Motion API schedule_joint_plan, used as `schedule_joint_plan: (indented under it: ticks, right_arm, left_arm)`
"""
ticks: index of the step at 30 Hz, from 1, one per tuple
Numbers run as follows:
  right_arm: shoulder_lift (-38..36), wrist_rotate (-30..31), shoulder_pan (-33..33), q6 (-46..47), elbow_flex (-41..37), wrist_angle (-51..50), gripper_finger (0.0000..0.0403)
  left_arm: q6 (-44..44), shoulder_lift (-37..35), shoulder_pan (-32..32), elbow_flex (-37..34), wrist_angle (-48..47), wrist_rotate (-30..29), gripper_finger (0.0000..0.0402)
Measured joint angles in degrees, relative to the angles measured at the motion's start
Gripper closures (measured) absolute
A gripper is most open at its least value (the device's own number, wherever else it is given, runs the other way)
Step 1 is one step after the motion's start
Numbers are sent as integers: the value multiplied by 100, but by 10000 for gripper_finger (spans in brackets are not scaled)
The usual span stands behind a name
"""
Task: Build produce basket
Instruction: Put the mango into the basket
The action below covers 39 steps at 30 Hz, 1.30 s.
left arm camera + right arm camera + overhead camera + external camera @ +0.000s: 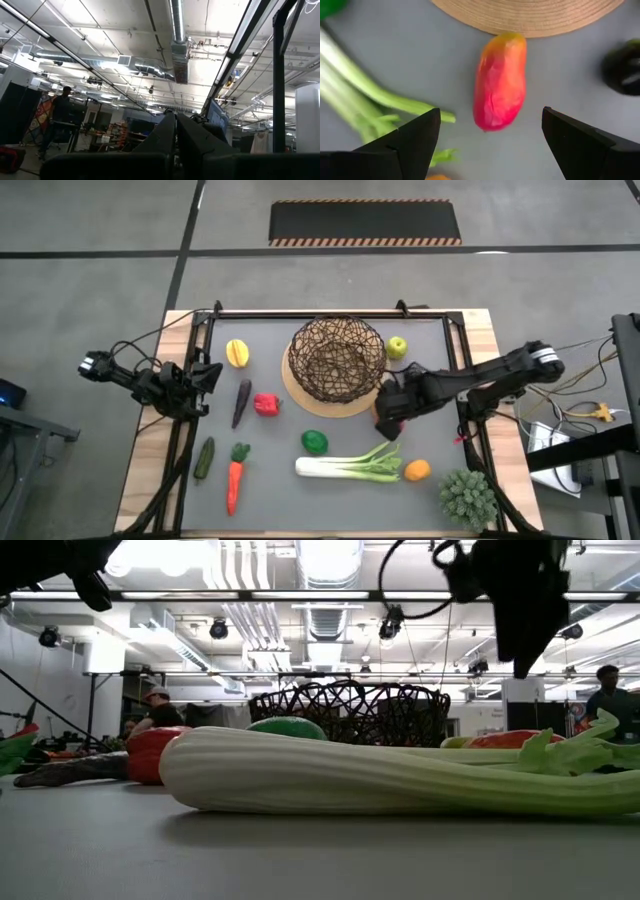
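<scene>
Grey mat (330, 490): right pincer (388, 423) hides red-orange fruit (500, 80).

red-orange fruit (500, 80) hidden under right arm overhead

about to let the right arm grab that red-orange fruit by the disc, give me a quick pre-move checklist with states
1. Right gripper open: ok, fingers wide apart.
2. Red-orange oblong fruit between the finger lines: ok, roughly centred.
3. Fruit clear of neighbours: not ok, its tip touches the pale round wooden disc; white-green leek close by.
4. Dark woven wire basket empty enough: ok.
5. Left gripper out of the way: ok, at the table's left edge.
6. Gripper height above the fruit: ok, still well above it.
</scene>
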Motion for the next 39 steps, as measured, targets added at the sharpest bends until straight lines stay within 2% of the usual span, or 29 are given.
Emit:
schedule_joint_plan:
  ticks: [5,14,21,28,31,37,39]
  right_arm:
    - [424,94,38,-245,53,10,74]
    - [840,100,35,-395,-294,298,74]
    - [854,105,33,-451,-907,1203,74]
    - [854,104,33,-293,-1225,1439,80]
    - [854,96,33,-239,-1278,1441,102]
    - [851,91,33,-189,-1273,1448,177]
    - [851,84,33,-189,-1261,1461,186]
  left_arm:
    - [2,0,0,0,0,-2,402]
    - [4,2,0,0,0,-8,402]
    - [4,2,0,0,0,-10,402]
    - [11,2,0,0,-2,-12,402]
    - [134,2,0,0,-2,-12,402]
    - [146,2,0,0,-2,-13,402]
    - [148,2,0,0,-2,-12,402]
